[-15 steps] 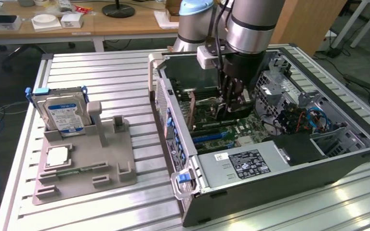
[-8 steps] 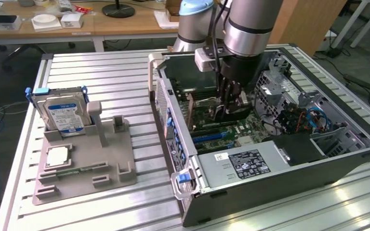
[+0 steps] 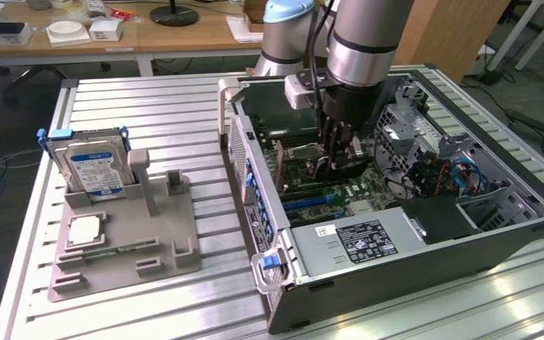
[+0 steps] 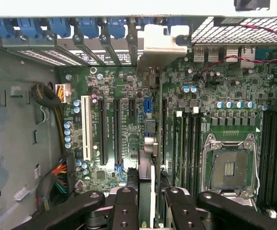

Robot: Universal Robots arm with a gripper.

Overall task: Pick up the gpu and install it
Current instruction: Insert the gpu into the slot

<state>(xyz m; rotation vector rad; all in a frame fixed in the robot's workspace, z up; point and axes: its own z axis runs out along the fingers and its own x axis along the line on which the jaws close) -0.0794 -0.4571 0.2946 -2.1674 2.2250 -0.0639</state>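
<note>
Wrist view | gripper (image 4: 146,203) clamped edge-on gpu (image 4: 147,143) | card hung over motherboard (image 4: 200,120) slots | picked up, not seated.

1 gpu (image 3: 279,164), 1 hard drive (image 3: 91,167)

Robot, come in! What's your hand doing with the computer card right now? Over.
Hand down inside the open computer case, shut on the gpu. Card held edge-on over the motherboard slots. Nothing seen blocking the way.
</note>
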